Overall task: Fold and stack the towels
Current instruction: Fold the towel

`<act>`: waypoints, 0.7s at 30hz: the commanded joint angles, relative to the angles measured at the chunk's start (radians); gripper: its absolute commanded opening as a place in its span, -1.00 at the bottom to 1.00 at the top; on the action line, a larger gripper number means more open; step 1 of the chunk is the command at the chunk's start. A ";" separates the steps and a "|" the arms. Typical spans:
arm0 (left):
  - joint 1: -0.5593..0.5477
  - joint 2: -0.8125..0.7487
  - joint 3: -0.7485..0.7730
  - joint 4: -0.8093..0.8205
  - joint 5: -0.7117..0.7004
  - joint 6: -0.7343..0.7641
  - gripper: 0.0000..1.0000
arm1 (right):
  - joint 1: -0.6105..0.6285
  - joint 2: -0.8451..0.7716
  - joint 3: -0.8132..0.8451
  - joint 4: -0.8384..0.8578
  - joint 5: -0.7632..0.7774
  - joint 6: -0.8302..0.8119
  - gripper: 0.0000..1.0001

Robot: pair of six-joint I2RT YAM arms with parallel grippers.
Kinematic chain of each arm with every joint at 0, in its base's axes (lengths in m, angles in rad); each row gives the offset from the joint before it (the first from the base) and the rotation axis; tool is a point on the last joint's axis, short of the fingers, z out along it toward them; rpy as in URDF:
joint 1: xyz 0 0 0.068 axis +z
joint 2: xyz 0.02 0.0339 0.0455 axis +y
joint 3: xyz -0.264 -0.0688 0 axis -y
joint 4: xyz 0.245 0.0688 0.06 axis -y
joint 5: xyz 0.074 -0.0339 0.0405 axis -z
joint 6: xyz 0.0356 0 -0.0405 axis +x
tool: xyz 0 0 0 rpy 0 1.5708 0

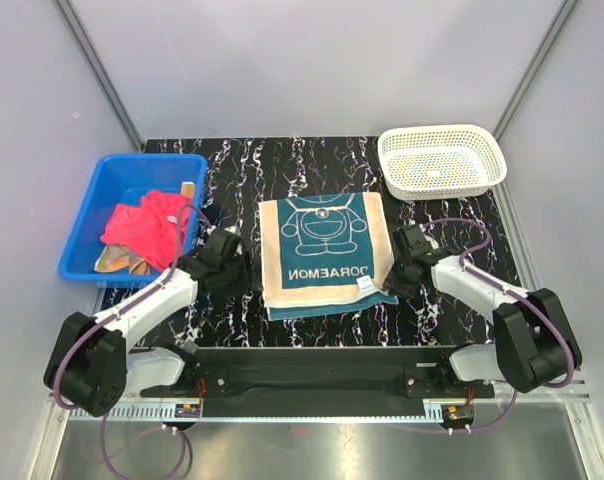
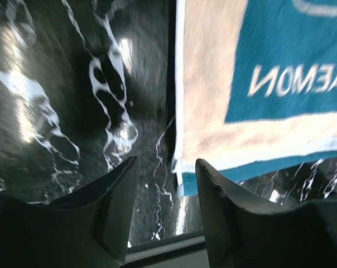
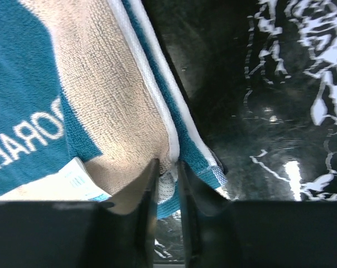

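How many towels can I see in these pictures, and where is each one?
3. A teal Doraemon towel lies on the black table; a pink-red towel and an orange-peach towel sit crumpled in the blue bin at the left. More may be hidden beneath them.

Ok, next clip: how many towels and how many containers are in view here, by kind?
Towels: 3 (teal towel on the table; pink-red towel and orange-peach towel in the bin)
Containers: 2 (blue bin, white basket)
Total: 5
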 commanded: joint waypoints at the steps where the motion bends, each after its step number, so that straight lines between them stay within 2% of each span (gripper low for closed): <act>1: -0.048 -0.010 -0.040 0.092 0.070 -0.060 -0.02 | 0.007 -0.039 -0.013 -0.028 0.077 -0.010 -0.59; 4: -0.077 0.021 -0.046 0.106 0.059 -0.077 -0.05 | 0.007 -0.058 -0.016 -0.022 0.083 -0.026 -0.77; 10: -0.088 0.068 -0.060 0.137 0.036 -0.089 -0.06 | 0.007 -0.056 -0.005 -0.013 0.083 -0.053 -0.99; 18: -0.096 0.136 -0.081 0.177 0.025 -0.100 -0.12 | 0.007 -0.050 -0.005 -0.013 0.094 -0.070 -1.00; 21: -0.100 0.140 -0.084 0.187 0.014 -0.098 -0.24 | 0.007 -0.056 -0.011 -0.012 0.093 -0.072 -1.00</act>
